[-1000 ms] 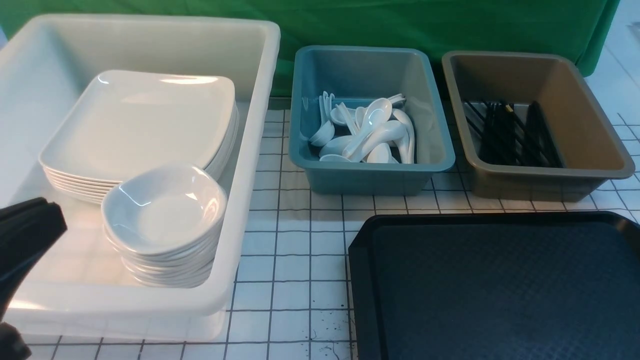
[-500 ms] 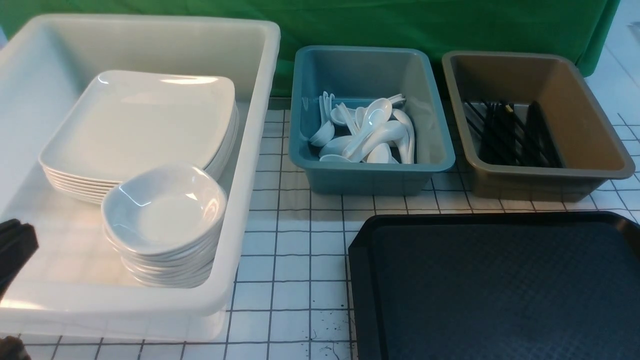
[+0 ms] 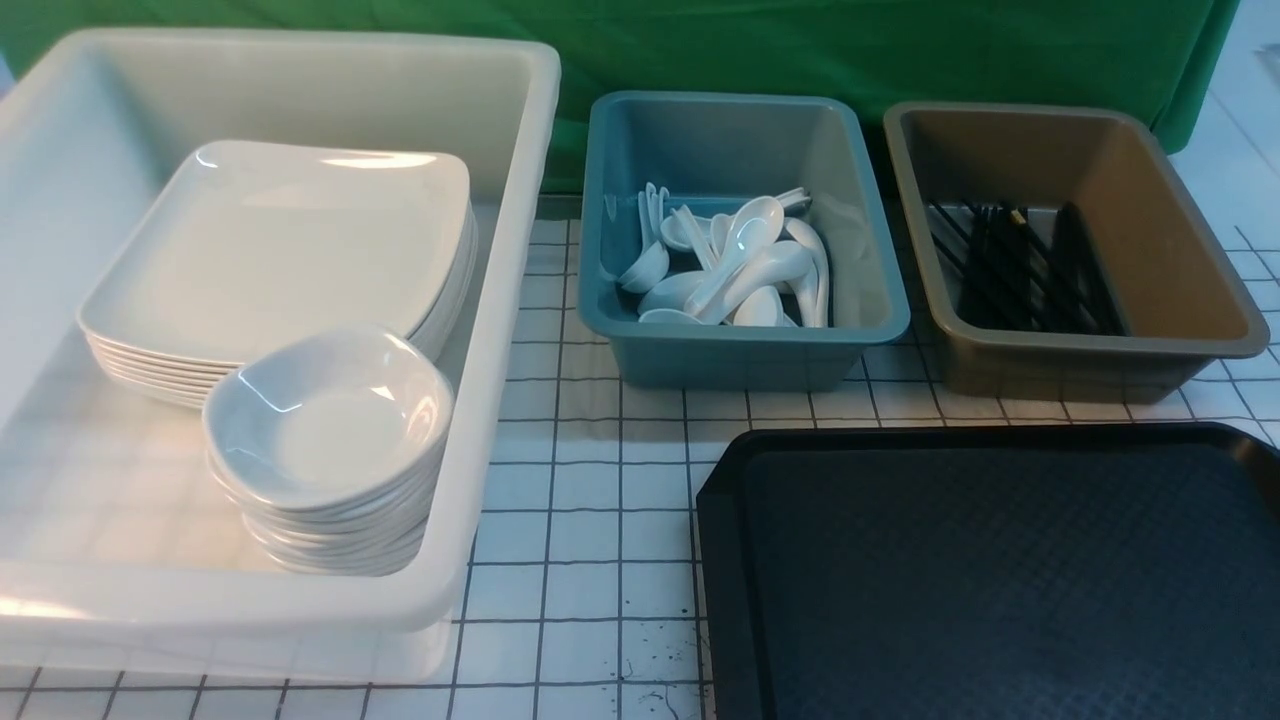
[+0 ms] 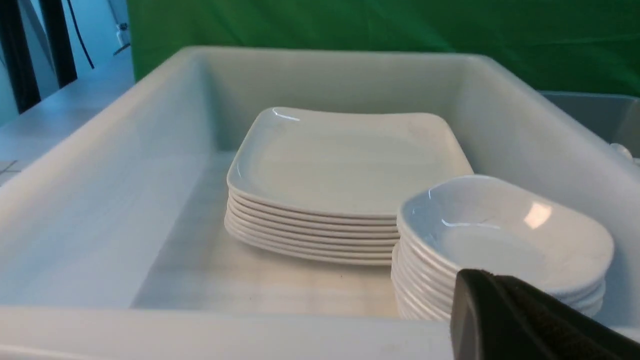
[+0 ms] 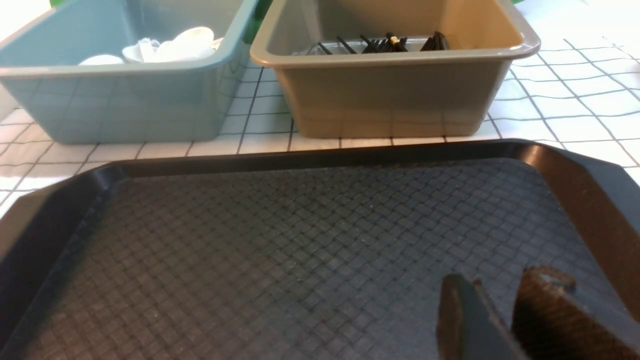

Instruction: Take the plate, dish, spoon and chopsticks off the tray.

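Note:
The black tray lies at the front right with nothing on it; its textured floor fills the right wrist view. In the white tub, the plate tops a stack of like plates, and the dish tops a stack of small dishes in front of them. White spoons lie in the blue tub and black chopsticks in the brown tub. My left gripper is shut and empty, just outside the white tub's near wall by the dish stack. My right gripper hangs open and empty over the tray.
The white tub takes up the left side. The blue tub and brown tub stand side by side behind the tray. A white gridded tabletop shows between tub and tray. Green cloth hangs at the back.
My left gripper has drawn back along the left edge of the front view and is now out of that view. Nothing else has moved.

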Available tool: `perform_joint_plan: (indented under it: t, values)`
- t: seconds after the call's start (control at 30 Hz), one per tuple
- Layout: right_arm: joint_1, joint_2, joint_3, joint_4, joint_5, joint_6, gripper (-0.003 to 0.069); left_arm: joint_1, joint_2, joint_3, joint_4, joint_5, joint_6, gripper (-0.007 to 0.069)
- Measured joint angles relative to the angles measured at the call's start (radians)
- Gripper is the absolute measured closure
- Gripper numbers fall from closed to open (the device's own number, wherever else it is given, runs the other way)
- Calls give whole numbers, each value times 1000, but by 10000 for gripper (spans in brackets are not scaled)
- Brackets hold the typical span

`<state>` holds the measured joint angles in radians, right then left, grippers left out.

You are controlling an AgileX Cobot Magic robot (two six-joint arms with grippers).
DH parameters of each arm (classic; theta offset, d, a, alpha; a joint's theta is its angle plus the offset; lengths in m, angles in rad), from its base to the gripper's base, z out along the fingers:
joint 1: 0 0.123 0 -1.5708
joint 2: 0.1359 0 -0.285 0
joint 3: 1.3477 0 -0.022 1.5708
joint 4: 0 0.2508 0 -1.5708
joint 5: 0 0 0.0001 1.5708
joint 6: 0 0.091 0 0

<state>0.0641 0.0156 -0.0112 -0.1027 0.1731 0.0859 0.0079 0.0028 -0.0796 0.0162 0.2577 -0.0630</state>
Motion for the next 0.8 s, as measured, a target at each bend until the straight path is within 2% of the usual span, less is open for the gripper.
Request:
perform_joint_plan:
  t: [0.2, 0.8]
  values:
    - [0, 0, 0, 0, 0, 0, 442, -1, -3, 82, -8, -15, 0, 620]
    - [0, 0, 0, 0, 0, 0, 419, -1, -3, 85, -16, -29, 0, 620]
